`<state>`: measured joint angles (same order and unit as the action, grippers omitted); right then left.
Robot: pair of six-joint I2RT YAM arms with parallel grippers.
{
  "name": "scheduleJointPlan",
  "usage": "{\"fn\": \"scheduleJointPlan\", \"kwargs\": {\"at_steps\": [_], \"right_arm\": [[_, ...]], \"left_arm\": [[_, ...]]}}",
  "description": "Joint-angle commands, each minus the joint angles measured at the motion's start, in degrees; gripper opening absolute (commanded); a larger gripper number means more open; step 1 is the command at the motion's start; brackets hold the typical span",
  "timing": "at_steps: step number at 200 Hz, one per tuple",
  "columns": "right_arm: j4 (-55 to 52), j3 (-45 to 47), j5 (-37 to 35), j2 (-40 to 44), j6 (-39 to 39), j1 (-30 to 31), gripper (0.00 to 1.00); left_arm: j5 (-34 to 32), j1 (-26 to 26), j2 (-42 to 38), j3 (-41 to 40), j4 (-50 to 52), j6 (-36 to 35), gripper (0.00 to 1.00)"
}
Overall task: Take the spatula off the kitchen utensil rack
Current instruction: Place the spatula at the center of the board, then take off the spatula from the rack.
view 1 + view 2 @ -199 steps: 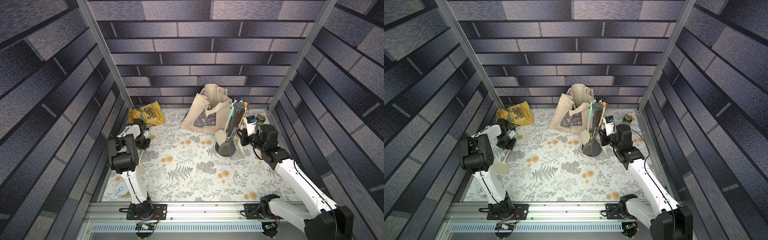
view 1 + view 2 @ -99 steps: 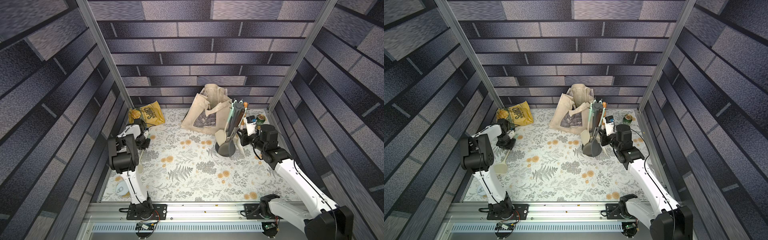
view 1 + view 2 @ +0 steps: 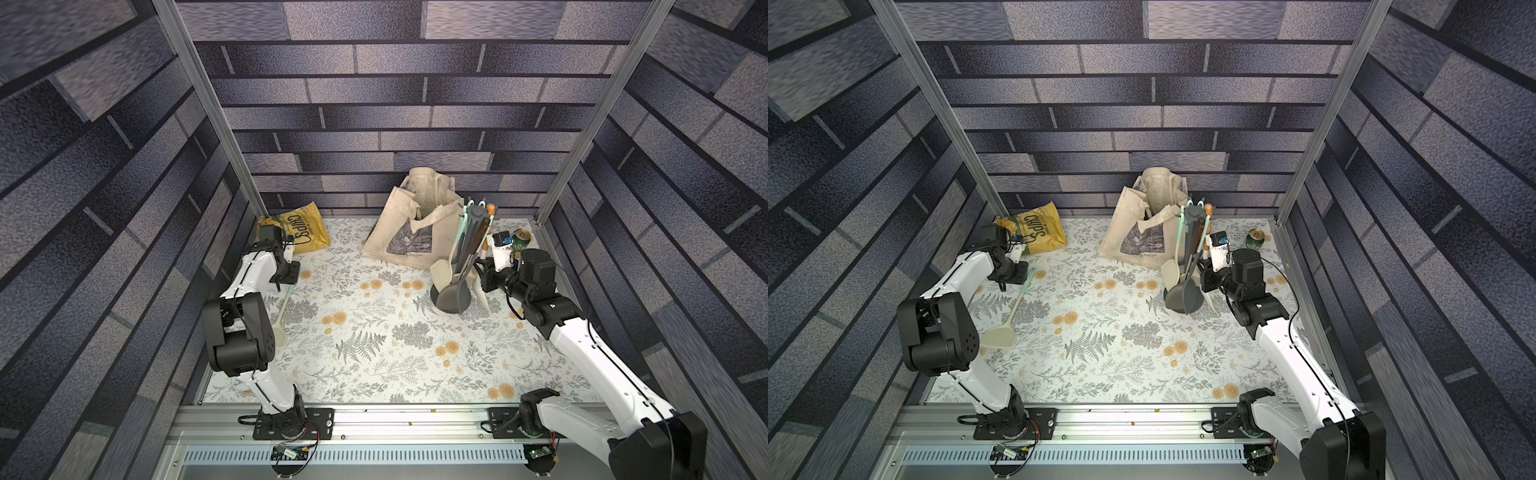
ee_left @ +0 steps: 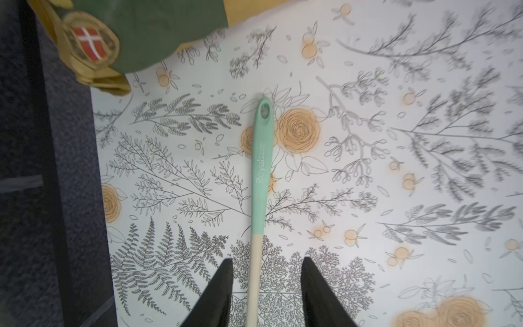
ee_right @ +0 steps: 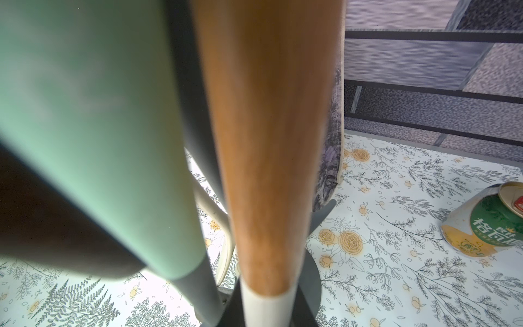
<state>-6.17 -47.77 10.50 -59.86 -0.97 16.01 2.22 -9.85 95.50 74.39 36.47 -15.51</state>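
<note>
"CHIPS" is printed in dark capitals on the yellow bag [image 3: 300, 232] by the back wall, and is read in both top views [image 3: 1036, 235]; the smaller line above it is too small to be read. On the mint handle of the spatula [image 4: 261, 170], "Royalst" is seen in pale letters in the left wrist view, the ending being faint. A red shield with a white cross, set in a gold crest, is shown on a green and gold packet [image 4: 90, 48]. White Chinese characters, beginning 格, are carried on the green band of the can [image 5: 486, 223]; the rest is cut off. Small lettering under the print on the tote [image 3: 415, 232] cannot be read.
</note>
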Motion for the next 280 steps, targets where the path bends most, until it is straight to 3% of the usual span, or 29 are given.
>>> {"fn": "scheduleJointPlan", "kwargs": {"at_steps": [1,53,116,165,232,280], "right_arm": [[-1.6,0.3,-0.4,0.5,0.3,0.4,0.09],[-1.8,0.2,-0.2,0.3,0.3,0.5,0.09],[-1.3,0.6,-0.2,0.1,0.4,0.6,0.09],[-0.9,1.1,0.3,0.0,0.5,0.7,0.09],[-1.5,1.1,-0.3,-0.1,0.3,1.0,0.09],[-1.9,0.8,-0.7,-0.4,0.2,1.2,0.1]], "left_arm": [[4.5,2.1,-3.9,-2.0,-1.6,2.7,0.43],[16.4,6.8,-17.7,-9.9,-14.6,13.3,0.42],[18.9,12.8,-26.4,-7.1,-15.6,17.8,0.44],[16.3,22.9,-27.4,-6.0,-20.6,20.6,0.44],[14.0,37.7,-20.9,-0.9,-28.5,20.3,0.41],[13.2,42.4,-17.6,2.0,-32.0,19.7,0.41]]}}
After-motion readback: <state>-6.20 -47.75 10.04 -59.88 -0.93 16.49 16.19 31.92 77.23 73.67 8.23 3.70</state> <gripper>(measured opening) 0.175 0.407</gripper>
